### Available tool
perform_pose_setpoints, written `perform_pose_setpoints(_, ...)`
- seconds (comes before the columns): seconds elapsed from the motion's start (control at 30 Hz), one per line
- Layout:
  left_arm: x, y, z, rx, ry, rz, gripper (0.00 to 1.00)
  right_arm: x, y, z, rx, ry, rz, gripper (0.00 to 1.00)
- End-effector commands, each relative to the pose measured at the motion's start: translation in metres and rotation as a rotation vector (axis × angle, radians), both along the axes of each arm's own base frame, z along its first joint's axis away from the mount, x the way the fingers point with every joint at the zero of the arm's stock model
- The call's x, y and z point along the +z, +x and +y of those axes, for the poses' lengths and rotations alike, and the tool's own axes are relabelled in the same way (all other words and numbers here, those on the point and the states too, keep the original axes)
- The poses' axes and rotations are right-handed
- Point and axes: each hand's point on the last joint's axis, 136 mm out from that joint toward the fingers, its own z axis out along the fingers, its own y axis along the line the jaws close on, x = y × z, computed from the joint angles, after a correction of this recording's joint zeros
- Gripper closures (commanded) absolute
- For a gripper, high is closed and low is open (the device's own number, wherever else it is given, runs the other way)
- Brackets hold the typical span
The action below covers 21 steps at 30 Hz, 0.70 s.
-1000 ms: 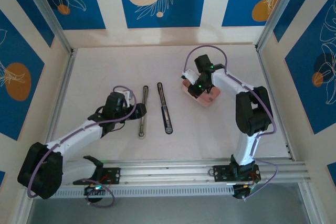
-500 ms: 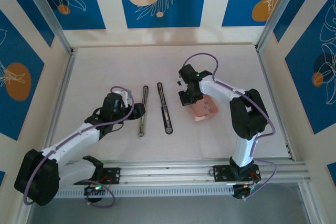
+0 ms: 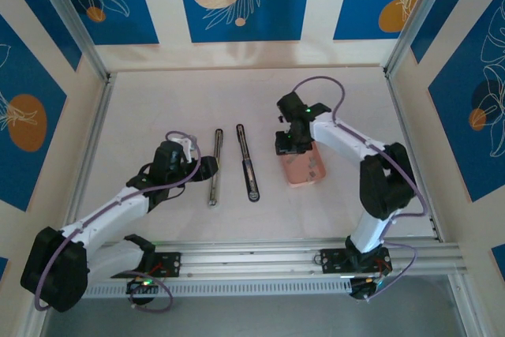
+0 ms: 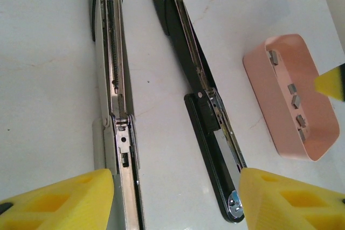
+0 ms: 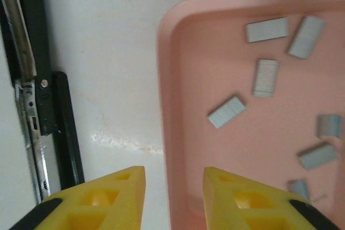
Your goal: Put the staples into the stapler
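The right gripper [image 5: 174,197] points down at the left edge of a salmon-pink tray [image 5: 167,106]. Its two yellow fingers are slightly apart. One finger is outside the tray wall and one is over the inside, and they do not appear to be pinching anything. In the overhead view, this gripper [image 3: 288,146] sits at the tray's far left corner.

The staples [image 5: 226,112] are short dull-grey strips scattered loosely across the tray floor. At least seven can be seen, lying at different angles, and none is between the fingers. Just left of the tray, on the pale table [image 3: 158,100], lies a black stapler [image 5: 32,79]. It is folded open flat so that its metal channel faces up.

The left gripper [image 4: 175,197] has its yellow fingers spread wide and holds nothing. One finger hangs over the near end of a silver stapler [image 4: 113,106], which is also opened flat with its spring channel showing. The other finger is to the right of the near end of the black stapler [image 4: 197,95].

The two staplers lie side by side, nearly parallel and not touching, and both run away from the robot. Seen from above, the left gripper [image 3: 207,167] is just left of the silver stapler [image 3: 215,167]. The black stapler [image 3: 247,162] lies between the silver one and the tray [image 3: 304,167].
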Motion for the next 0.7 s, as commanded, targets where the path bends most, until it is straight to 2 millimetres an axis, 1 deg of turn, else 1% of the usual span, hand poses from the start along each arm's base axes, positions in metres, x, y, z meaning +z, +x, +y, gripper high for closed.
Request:
perform_pose_setpoints(0.0,0.004,-0.001,-0.001,-0.02,-0.026,-0.031,0.37,0.011,-0.011,-0.019,-0.063,0.027,0.048,0.63)
perform_pose_setpoints(0.07,0.005,-0.001,-0.003,-0.024,-0.042,-0.037,0.37,0.007,-0.011,-0.026,-0.085,0.031,0.076,0.61)
perform_pose_setpoints(0.13,0.003,-0.002,-0.004,-0.025,-0.05,-0.033,0.37,-0.002,-0.01,-0.033,-0.106,0.016,0.108,0.61)
perform_pose_setpoints(0.27,0.003,-0.002,-0.004,-0.027,-0.05,-0.028,0.37,-0.019,-0.001,-0.042,-0.074,-0.056,0.119,0.61)
perform_pose_setpoints(0.4,0.003,-0.001,-0.003,-0.021,-0.044,-0.031,0.37,-0.033,0.009,-0.045,-0.074,-0.077,0.137,0.61)
perform_pose_setpoints(0.67,0.002,0.0,-0.003,-0.018,-0.041,-0.026,0.37,-0.052,0.025,-0.042,-0.06,-0.084,0.145,0.64)
